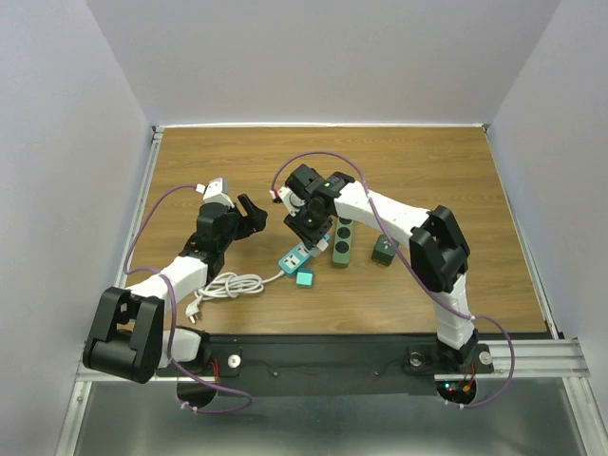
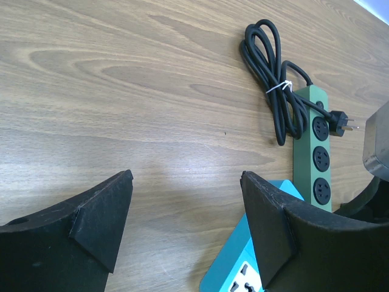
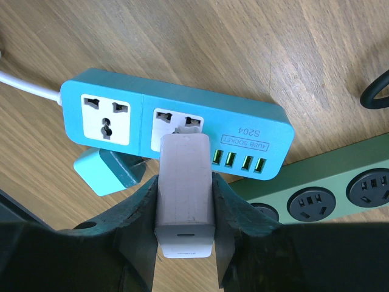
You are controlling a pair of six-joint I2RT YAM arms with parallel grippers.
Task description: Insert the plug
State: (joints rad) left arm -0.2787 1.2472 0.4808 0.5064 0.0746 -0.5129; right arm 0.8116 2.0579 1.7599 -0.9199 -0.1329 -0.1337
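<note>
My right gripper [image 3: 185,177] is shut on a white plug adapter [image 3: 185,201], held upright over the blue power strip [image 3: 255,115]. The adapter's prongs sit at the strip's second socket [image 3: 177,121], next to its USB ports; how deep they sit is hidden by the adapter's body. In the top view this gripper [image 1: 309,231] hangs over the blue strip [image 1: 293,256] at the table's middle. My left gripper [image 1: 252,214] is open and empty, just left of the strip. In its wrist view [image 2: 185,194] it hovers over bare wood, with the strip's corner [image 2: 234,267] beside the right finger.
A green power strip [image 1: 342,242] with a bundled black cord [image 2: 273,67] lies right of the blue strip. A teal cube [image 1: 304,277] and a green cube [image 1: 384,250] stand nearby. The blue strip's white cable [image 1: 228,283] coils towards the near left.
</note>
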